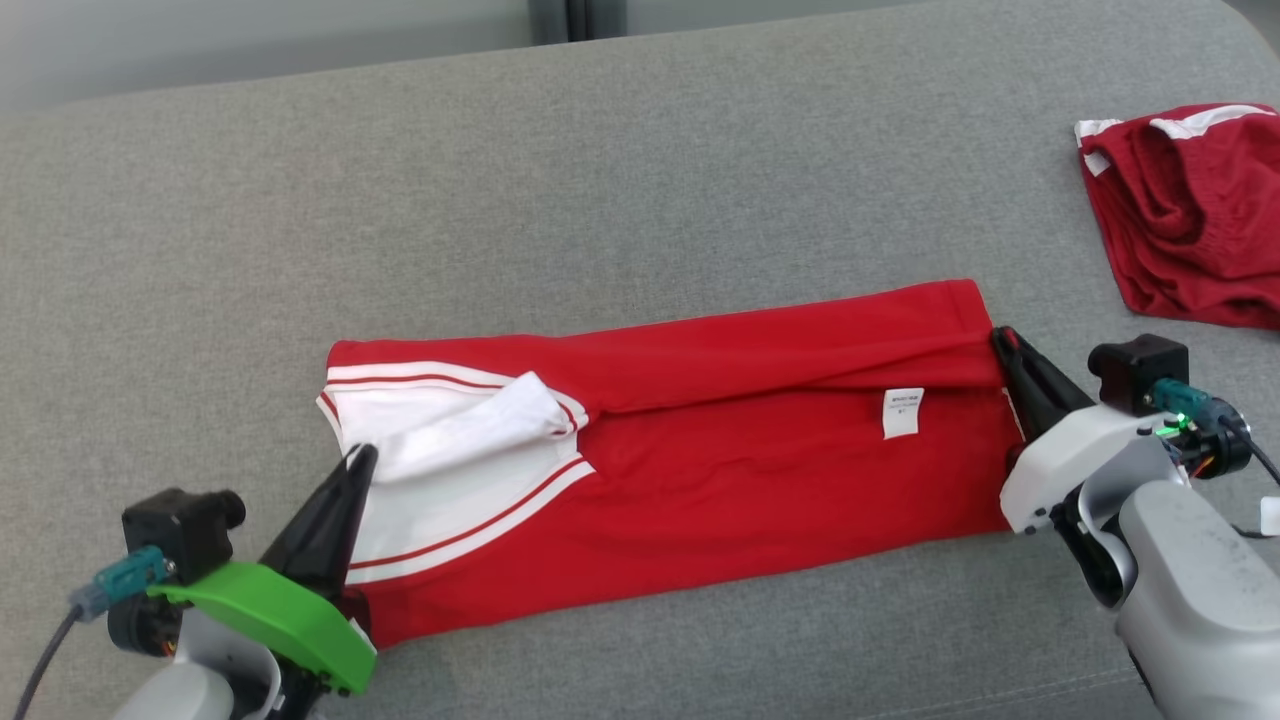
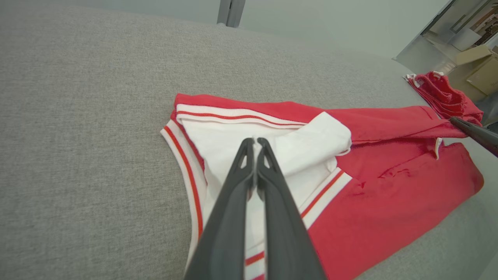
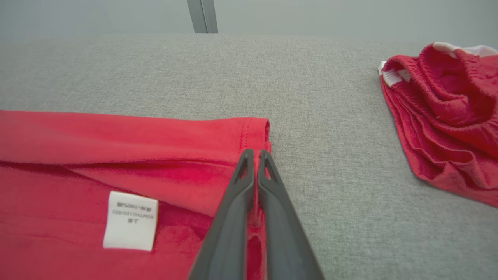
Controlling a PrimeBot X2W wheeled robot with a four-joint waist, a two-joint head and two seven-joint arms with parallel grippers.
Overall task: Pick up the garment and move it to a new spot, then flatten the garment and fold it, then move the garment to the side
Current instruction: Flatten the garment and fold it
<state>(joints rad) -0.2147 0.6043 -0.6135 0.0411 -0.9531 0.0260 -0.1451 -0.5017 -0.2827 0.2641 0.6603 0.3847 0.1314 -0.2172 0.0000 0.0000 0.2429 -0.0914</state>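
The garment (image 1: 720, 460) is a red shirt with white, red-striped trim, lying as a long folded band on the grey cushion. Its white sleeve and collar end (image 2: 303, 144) is at the left, and a white label (image 3: 130, 219) is near the right end. My left gripper (image 1: 362, 452) is shut, its tips over the white cloth (image 2: 255, 140). At the garment's right hem edge (image 3: 256, 128), my right gripper (image 1: 1000, 335) is shut, with its tips (image 3: 255, 152) where the upper layer ends. Whether either pinches cloth does not show.
A second crumpled red garment (image 1: 1190, 210) with white trim lies at the far right of the cushion (image 1: 600, 180). The cushion's back edge meets a pale wall with a dark post (image 1: 575, 18). Boxes (image 2: 478, 66) stand beyond the cushion's right end.
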